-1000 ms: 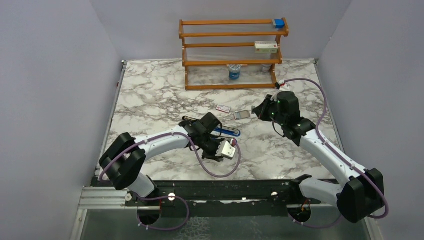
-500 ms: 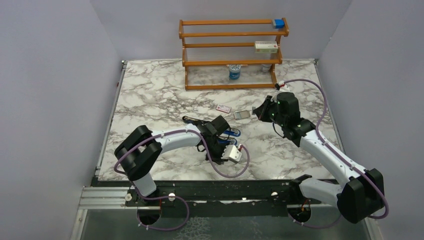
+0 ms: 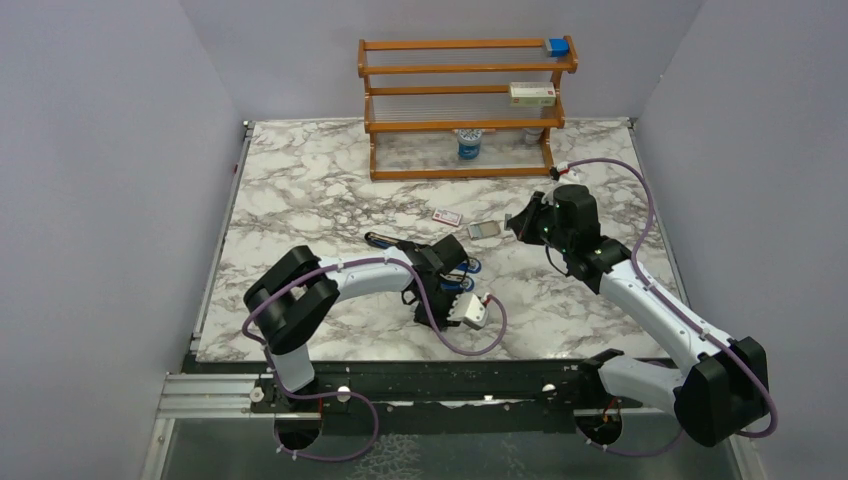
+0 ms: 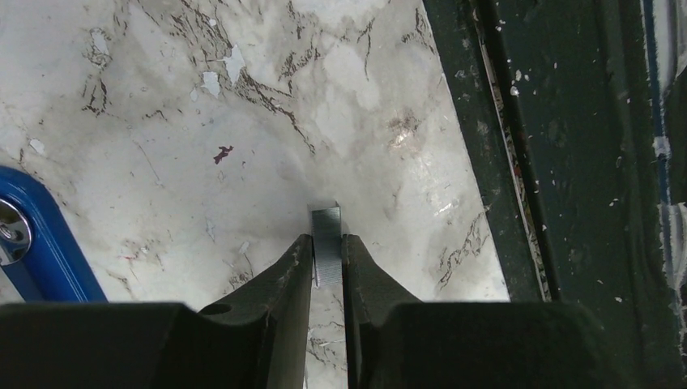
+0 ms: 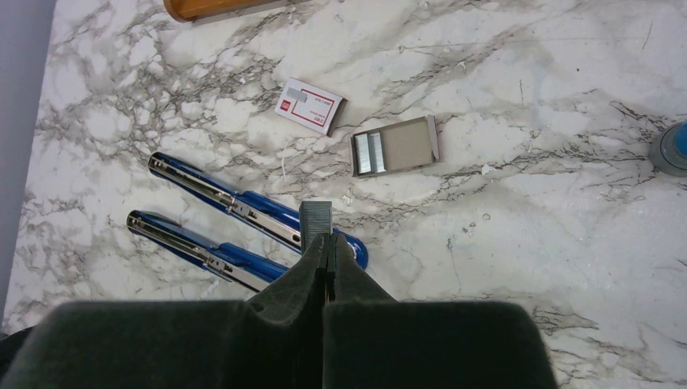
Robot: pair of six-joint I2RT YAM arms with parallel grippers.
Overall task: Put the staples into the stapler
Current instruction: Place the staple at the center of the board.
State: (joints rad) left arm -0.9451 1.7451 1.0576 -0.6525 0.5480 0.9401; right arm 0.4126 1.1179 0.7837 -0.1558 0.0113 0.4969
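Two blue staplers lie on the marble, side by side with their metal channels up. In the top view they are partly under my left arm. My left gripper (image 4: 326,245) is opening around a short strip of staples (image 4: 326,227), just above the marble beside one stapler's blue end (image 4: 36,243). My right gripper (image 5: 326,239) hovers to the right of the staplers, shut on another strip of staples (image 5: 316,215) that sticks out past its tips. More staples (image 5: 371,153) lie in the grey tray (image 5: 405,142).
A small pink-and-white box (image 5: 309,106) lies beside the tray. The wooden rack (image 3: 465,105) at the back holds a blue block (image 3: 557,46), a pale box (image 3: 532,94) and a small blue cylinder (image 3: 469,145). The table's dark front rail (image 4: 551,162) runs close to my left gripper.
My left arm has lowered its gripper and staple strip toward the marble. The right arm has stayed where it was.
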